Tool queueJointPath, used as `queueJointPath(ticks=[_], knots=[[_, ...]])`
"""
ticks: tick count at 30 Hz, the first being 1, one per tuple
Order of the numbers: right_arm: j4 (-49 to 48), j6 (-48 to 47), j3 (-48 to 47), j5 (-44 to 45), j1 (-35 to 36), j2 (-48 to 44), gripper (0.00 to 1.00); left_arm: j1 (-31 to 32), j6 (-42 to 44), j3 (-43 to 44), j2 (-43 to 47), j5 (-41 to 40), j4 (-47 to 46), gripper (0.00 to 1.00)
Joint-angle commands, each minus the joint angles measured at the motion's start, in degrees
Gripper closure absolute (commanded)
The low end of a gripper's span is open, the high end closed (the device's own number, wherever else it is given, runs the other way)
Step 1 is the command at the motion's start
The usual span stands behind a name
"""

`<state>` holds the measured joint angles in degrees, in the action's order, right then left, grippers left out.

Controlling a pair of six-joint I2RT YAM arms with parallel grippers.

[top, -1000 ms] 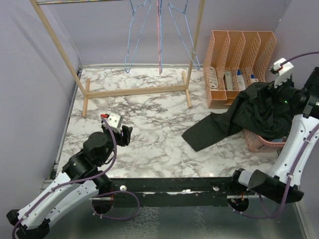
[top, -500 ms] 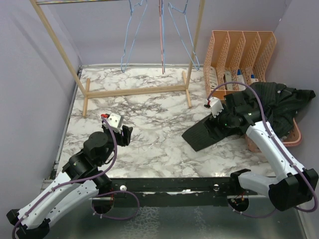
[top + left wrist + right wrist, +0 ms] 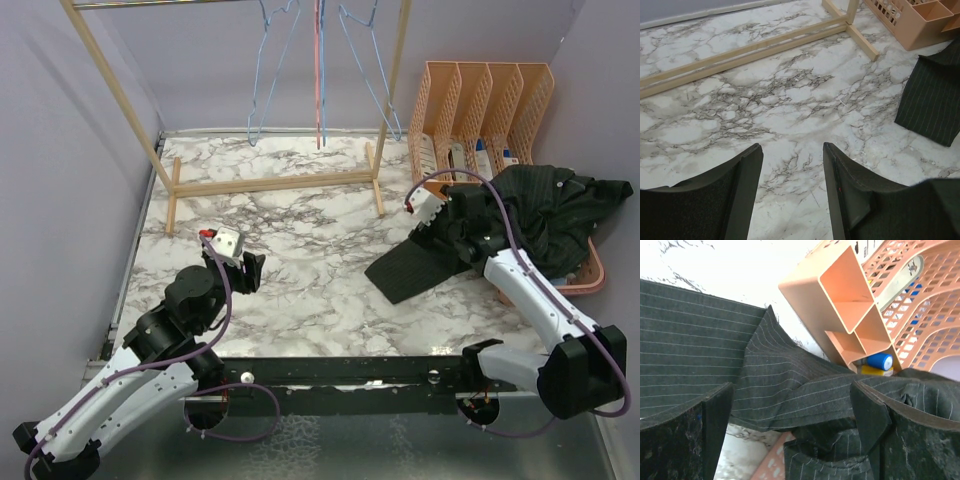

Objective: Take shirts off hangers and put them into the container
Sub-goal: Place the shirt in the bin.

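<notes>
See the pinstriped shirt [image 3: 550, 210] heaped over the basket [image 3: 592, 272] at the right edge of the desk [image 3: 300, 220], with one flat part trailing off the heap onto the desk. Find the right tool [image 3: 790, 410] low over that trailing cloth, jaws spread wide, cloth lying between them; contact with the pads hard to judge. Spot the organizer [image 3: 480, 100] just behind. Note the left tool [image 3: 790, 185] well apart, above bare desk, jaws parted, nothing between them. See bare hangers [image 3: 319, 90] hooked on the rack [image 3: 270, 183] at the back.
</notes>
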<state>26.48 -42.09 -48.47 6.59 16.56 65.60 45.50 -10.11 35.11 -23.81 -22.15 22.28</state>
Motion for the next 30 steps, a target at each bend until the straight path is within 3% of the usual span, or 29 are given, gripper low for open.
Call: queueJointPath(ticks=[1,9,16,24,28,30], knots=[[-1.6,-10.3,-1.2,0.3,0.1,4.1,0.00,0.2,-0.8,0.1,0.7,-1.8,-0.6,0.45],[6.0,-14.7,-1.7,2.2,0.1,9.3,0.00,0.3,-1.0,0.1,0.9,-2.2,-0.4,0.45],[2.5,-18.9,3.3,10.4,-0.5,11.1,0.00,0.2,-1.1,0.0,1.4,-2.3,-0.4,0.45],[3.2,-17.4,0.9,13.0,-6.6,20.4,0.00,0.2,-1.1,0.0,1.7,-2.1,-0.4,0.45],[3.3,-16.5,-0.2,12.6,-8.2,22.0,0.05,0.2,-1.1,0.0,1.9,-2.3,-0.4,0.45],[3.5,-16.3,-0.1,12.5,-8.3,22.2,0.18,0.2,-1.1,0.0,1.9,-2.4,-0.4,0.45]])
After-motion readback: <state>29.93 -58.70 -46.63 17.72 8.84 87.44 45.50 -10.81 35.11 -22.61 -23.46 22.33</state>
